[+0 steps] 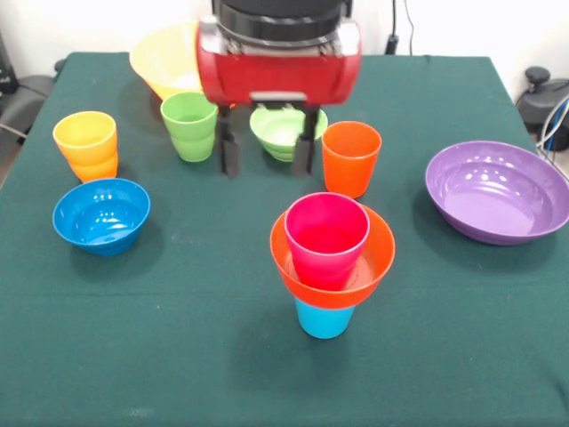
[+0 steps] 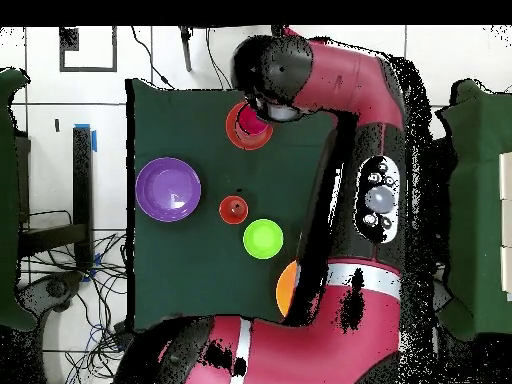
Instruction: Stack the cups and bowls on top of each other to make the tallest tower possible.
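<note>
The tower stands near the front of the table: a light blue cup (image 1: 323, 318) carries an orange bowl (image 1: 333, 267), and a magenta cup (image 1: 326, 236) sits upright in that bowl. From above the tower shows as the orange bowl (image 2: 250, 125) with the magenta cup inside. My gripper (image 1: 267, 169) hangs open and empty high above the table, just left of the tower, its black fingers (image 1: 229, 149) straddling the light green bowl (image 1: 283, 129) behind them. A green cup (image 1: 189, 124) stands to its left and an orange cup (image 1: 350, 157) to its right.
A large yellow bowl (image 1: 163, 58) sits at the back left, partly behind the arm. A yellow-orange cup (image 1: 86, 142) and a blue bowl (image 1: 100, 213) stand at the left. The purple bowl (image 1: 496, 189) lies at the right. Overhead, the arm covers much of the table.
</note>
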Available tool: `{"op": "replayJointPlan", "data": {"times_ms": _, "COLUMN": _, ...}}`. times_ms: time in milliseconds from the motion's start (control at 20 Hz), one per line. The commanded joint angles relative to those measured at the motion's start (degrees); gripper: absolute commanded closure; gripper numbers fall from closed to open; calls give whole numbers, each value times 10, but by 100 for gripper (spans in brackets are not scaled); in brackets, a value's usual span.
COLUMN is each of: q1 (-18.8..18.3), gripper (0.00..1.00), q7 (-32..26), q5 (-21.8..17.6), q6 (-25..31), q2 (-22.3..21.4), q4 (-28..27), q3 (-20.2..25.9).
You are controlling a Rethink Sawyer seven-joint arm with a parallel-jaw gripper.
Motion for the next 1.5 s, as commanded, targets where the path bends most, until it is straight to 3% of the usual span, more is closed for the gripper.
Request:
{"op": "replayJointPlan", "data": {"times_ms": 50, "q1": -24, "gripper": 0, "q7": -37, "q5": -1, "q6": 78, "q2": -11, "q4": 1, "q3": 43}}
{"op": "replayJointPlan", "data": {"times_ms": 700, "q1": -87, "gripper": 0, "q7": -140, "q5": -37, "q6": 118, "q2": 42, "q4": -85, "q3": 66}}
{"op": "replayJointPlan", "data": {"times_ms": 950, "q1": -102, "gripper": 0, "q7": -173, "q5": -45, "q6": 58, "q2": 16, "q4": -15, "q3": 68}}
{"op": "replayJointPlan", "data": {"times_ms": 1500, "q1": -137, "gripper": 0, "q7": -177, "q5": -65, "q6": -79, "q2": -49, "q4": 169, "q3": 75}}
